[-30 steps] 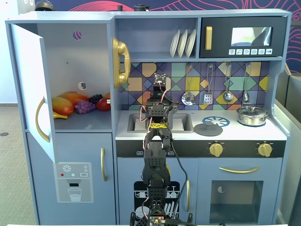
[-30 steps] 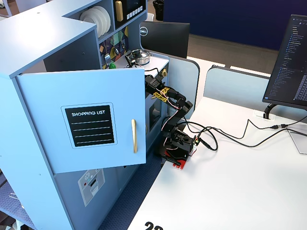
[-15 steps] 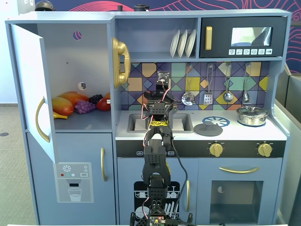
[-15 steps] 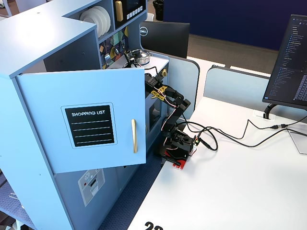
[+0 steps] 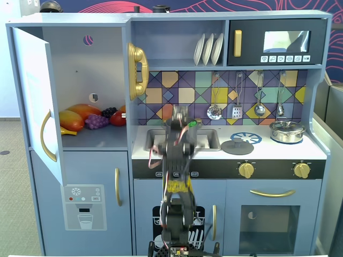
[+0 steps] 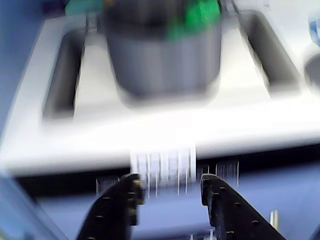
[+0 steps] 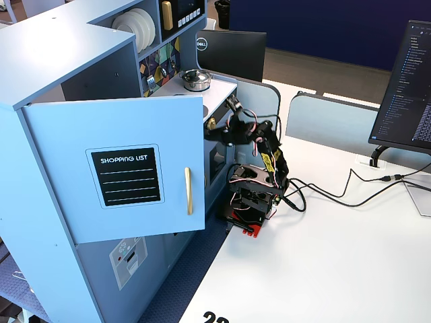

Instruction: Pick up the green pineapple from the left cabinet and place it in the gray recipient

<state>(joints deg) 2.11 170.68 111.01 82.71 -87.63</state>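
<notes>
Wrist view, motion-blurred: gripper (image 6: 169, 186) with its two dark fingers spread apart and nothing between them, held in front of the white counter edge. Beyond it, gray recipient (image 6: 162, 55) standing in the sink (image 6: 67, 75), with the green pineapple (image 6: 200, 15) showing at its upper right rim, inside the pot.

A fixed view from the front: arm (image 5: 177, 176) raised before the toy kitchen, hiding most of the sink. Left cabinet (image 5: 86, 80) with its door (image 5: 35, 101) swung open; on its shelf lie a mango (image 5: 80, 113), purple grapes (image 5: 96, 121) and other fruit. Silver lidded pot (image 5: 287, 131) on the right of the counter.

Another fixed view from the side: arm base (image 7: 252, 202) on the white table (image 7: 323, 269), beside the kitchen.
</notes>
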